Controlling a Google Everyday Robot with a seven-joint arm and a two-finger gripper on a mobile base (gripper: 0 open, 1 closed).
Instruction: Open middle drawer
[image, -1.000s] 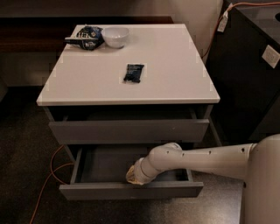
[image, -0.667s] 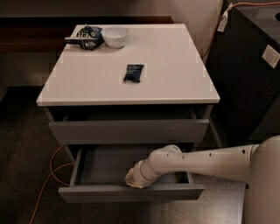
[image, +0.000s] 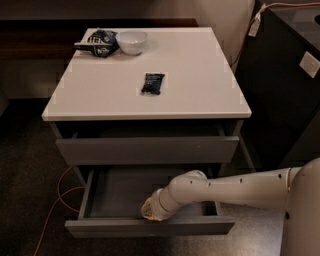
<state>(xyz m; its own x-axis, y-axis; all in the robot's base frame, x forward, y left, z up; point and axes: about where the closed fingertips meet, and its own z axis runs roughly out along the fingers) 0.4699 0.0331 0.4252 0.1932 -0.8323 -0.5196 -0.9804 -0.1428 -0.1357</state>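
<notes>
A grey cabinet with a white top (image: 200, 75) stands in the middle of the camera view. Below the top drawer (image: 147, 150), the middle drawer (image: 150, 227) is pulled out toward me, and its dark inside (image: 125, 190) shows empty. My white arm (image: 225, 189) reaches in from the right. My gripper (image: 150, 210) is at the inner side of the drawer's front panel, near its middle, and its tip is hidden behind the panel's edge.
On the white top lie a white bowl (image: 132, 41), a blue snack bag (image: 98, 43) and a small dark packet (image: 152, 83). A black cabinet (image: 285, 90) stands close on the right. An orange cable (image: 55, 200) runs along the floor at left.
The middle drawer has slid a little farther out toward the front, and my gripper has moved with it, forward and slightly left.
</notes>
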